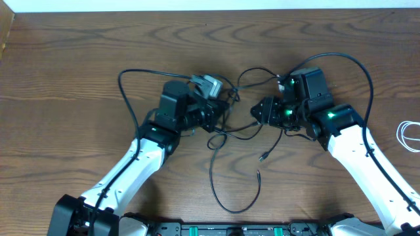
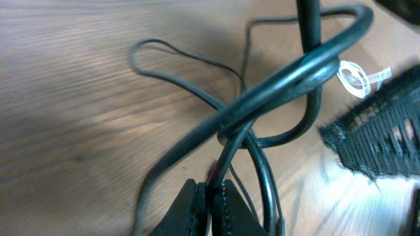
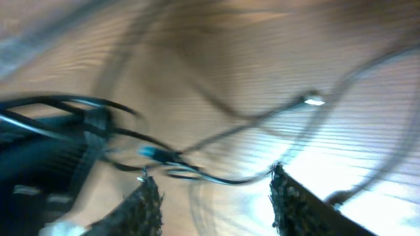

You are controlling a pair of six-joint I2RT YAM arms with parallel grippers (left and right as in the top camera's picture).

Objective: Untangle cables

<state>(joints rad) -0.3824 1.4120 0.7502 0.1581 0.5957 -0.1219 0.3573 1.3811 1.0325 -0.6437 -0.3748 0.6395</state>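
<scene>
Left pincer (image 2: 210, 200) is pinching a black cable (image 2: 222, 160) in the tangle (image 1: 230, 124) on the bench (image 1: 59, 78) — right pincer (image 3: 214, 187) is gaping just right of it; I'd be drawing leftward slowly, easing loops free.

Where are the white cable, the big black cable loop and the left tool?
white cable (image 1: 407, 136): overhead view, its coil by the right edge.
black cable loop (image 1: 211, 176): overhead view, the loop's left side.
left tool (image 2: 211, 191): left wrist view, between its closed fingertips.
</scene>
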